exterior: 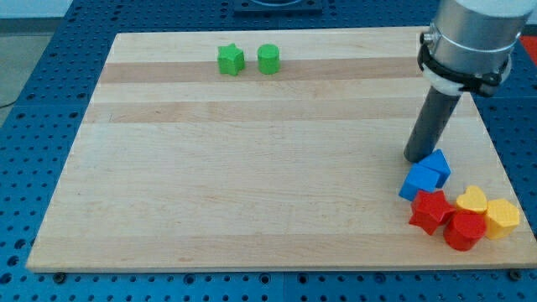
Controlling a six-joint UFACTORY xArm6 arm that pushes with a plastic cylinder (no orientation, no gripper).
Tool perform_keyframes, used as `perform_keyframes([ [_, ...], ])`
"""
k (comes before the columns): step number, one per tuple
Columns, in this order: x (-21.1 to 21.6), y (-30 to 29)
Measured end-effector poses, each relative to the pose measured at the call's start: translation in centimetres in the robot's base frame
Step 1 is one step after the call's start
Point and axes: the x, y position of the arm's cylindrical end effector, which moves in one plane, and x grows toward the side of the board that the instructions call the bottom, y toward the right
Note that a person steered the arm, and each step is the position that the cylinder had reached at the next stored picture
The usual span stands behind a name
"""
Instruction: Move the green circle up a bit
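My tip (416, 158), a bare rod with no jaws to open or close, is resting on the desk (252, 193) just above the blue blocks (425, 176), well apart from the green circle (268, 59).

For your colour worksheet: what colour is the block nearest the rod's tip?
Blue: the blue block beside my tip, seen in the camera view.

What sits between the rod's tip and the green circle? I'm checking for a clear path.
Nothing: in the camera view, only bare board stretches from my tip to the green circle. The green star sits beyond it, leftward.
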Motion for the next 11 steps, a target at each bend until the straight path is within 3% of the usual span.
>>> perform_keyframes([
  [2,1.3,-0.3],
  [4,0.2,-9.3],
  [6,-8.7,-18.3],
  [9,-17.3,-22.5],
  [11,-21.3,-22.1],
])
